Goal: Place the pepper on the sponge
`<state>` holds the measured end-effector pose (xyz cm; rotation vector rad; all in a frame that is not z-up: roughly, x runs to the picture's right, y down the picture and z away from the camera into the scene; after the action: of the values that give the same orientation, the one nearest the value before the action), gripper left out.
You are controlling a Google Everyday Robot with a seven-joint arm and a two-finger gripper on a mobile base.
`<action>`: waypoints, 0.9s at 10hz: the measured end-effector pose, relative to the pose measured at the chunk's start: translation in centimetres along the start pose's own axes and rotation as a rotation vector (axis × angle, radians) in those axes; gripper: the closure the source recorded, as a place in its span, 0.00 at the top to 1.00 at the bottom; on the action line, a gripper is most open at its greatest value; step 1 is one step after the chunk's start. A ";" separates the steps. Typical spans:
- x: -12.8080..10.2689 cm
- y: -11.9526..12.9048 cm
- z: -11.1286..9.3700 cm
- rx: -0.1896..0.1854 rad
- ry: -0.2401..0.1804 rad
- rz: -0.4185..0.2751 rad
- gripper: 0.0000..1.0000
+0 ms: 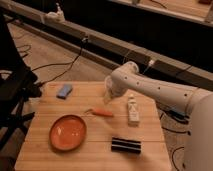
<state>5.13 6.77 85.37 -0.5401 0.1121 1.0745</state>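
The orange pepper (103, 113) lies near the middle of the wooden table (95, 157), its thin stem pointing left. The blue sponge (64, 90) lies flat near the table's far left corner, well apart from the pepper. My white arm reaches in from the right. Its gripper (110, 96) hangs just above and slightly behind the pepper, a little to the pepper's right, and does not touch it. Nothing shows in the gripper.
An orange round plate (67, 132) sits at the front left. A black ribbed bar (125, 145) lies near the front edge. A small white bottle (133, 110) stands right of the pepper. Cables run over the floor behind the table.
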 end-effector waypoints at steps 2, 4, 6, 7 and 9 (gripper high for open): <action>0.2 1.9 2.3 -0.037 0.032 -0.028 0.69; 0.6 3.6 4.1 -0.069 0.060 -0.050 0.69; 1.2 4.6 5.3 -0.091 0.088 -0.063 0.69; 1.3 5.0 5.7 -0.101 0.094 -0.066 0.69; 1.8 5.3 6.5 -0.110 0.117 -0.067 0.67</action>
<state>0.33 13.23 88.44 -0.7013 0.1367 0.9878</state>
